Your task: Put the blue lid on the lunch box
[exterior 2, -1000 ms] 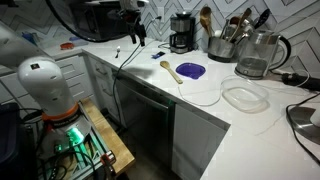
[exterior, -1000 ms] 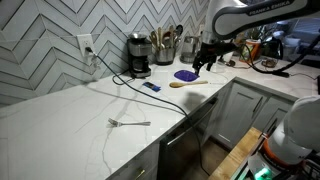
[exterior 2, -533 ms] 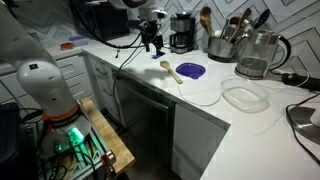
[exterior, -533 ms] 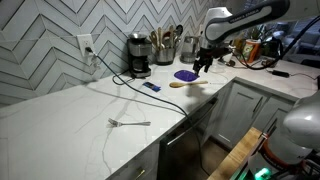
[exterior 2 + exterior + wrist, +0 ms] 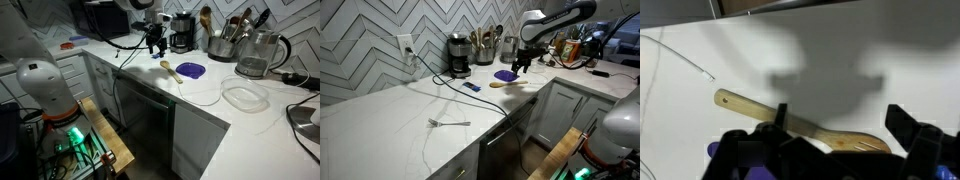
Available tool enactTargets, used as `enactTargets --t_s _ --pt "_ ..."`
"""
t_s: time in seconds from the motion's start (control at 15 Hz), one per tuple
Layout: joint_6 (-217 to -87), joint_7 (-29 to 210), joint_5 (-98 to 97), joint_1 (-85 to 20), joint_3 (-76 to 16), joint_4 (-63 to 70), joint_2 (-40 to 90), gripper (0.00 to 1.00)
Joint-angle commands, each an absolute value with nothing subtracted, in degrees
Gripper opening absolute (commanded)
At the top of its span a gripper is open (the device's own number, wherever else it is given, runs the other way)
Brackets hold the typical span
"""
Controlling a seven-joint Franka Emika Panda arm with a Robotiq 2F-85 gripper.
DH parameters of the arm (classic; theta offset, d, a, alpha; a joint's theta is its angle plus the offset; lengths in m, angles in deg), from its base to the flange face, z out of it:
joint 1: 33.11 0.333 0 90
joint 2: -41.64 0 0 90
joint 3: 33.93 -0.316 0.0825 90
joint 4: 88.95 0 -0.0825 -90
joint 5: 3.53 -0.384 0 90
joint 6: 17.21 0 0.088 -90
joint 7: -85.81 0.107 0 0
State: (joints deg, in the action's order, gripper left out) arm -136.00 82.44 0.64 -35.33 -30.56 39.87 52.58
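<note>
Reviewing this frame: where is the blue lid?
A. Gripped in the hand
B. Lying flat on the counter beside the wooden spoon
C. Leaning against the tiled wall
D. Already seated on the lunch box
B: the blue lid lies flat on the counter next to the wooden spoon, the open hand holds nothing, and the clear lunch box sits uncovered.

White arm (image 5: 560,18), black claw (image 5: 522,64).

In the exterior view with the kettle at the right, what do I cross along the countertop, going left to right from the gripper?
gripper → wooden spoon → blue lid → clear lunch box
</note>
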Motion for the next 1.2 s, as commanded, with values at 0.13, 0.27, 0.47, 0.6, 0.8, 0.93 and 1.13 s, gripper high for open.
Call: enactTargets --t_s 0.13,0.27,0.47,0.6,0.8,0.93,1.13 --pt "-139.22 82.75 0.06 -35.69 -30.46 38.6 50.17 1.0" --pt "-141.27 81.51 -0.7 -35.79 -30.01 37.09 48.01 1.0" --pt "-147.01 79.07 -0.73 -36.15 -29.55 34.96 44.15 1.0" --pt "-150.37 75.06 -2.94 -36.23 -29.21 33.5 41.54 1.0" --pt "-153.92 70.99 -5.9 -36.63 -29.36 31.34 37.66 1.0" --pt "-155.11 68.65 -7.62 -36.99 -29.76 29.82 35.23 1.0" --pt "-155.94 66.28 -8.35 -37.5 -30.29 27.7 32.06 0.99"
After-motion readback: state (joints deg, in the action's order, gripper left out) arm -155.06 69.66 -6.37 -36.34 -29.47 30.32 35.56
